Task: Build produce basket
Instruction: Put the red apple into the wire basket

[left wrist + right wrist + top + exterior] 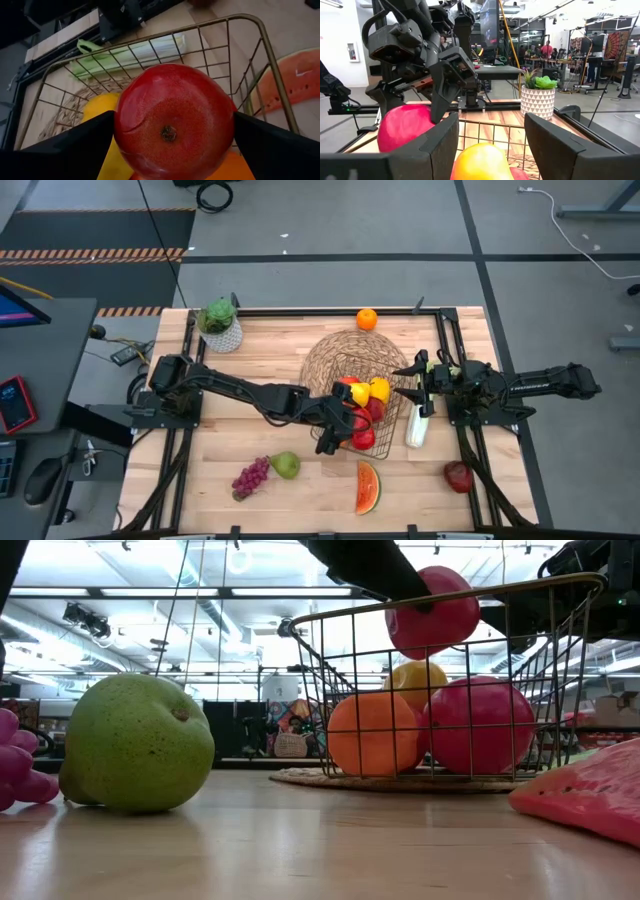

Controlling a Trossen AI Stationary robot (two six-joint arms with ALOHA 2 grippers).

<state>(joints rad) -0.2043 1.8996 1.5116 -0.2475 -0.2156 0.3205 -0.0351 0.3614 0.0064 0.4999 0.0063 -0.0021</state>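
Note:
The wire basket [340,435] stands on a round woven mat [335,355] at mid-table and holds an orange [375,735], a red apple [480,725] and a yellow piece [420,680]. My left gripper [347,392] holds a second red apple [172,125] above the basket's opening. My right gripper [412,385] is open and empty at the basket's right rim [490,120]. The celery stalk [415,425] lies on the table under the right arm. The pear [286,465], grapes [250,477] and watermelon slice [367,487] lie near the front edge. My left gripper pinches the red apple between its two fingers [80,145], one on each opposite side [122,130] of it. The apple's stem-end dimple faces the wrist camera. The apple is lifted clear, just above the basket's rim [440,602] and the fruit inside.
A loose orange [367,319] lies at the far edge and another red apple [458,476] at the front right. A leafy plant in a white pot [220,325] stands at the far left. Bare wood lies left of the mat.

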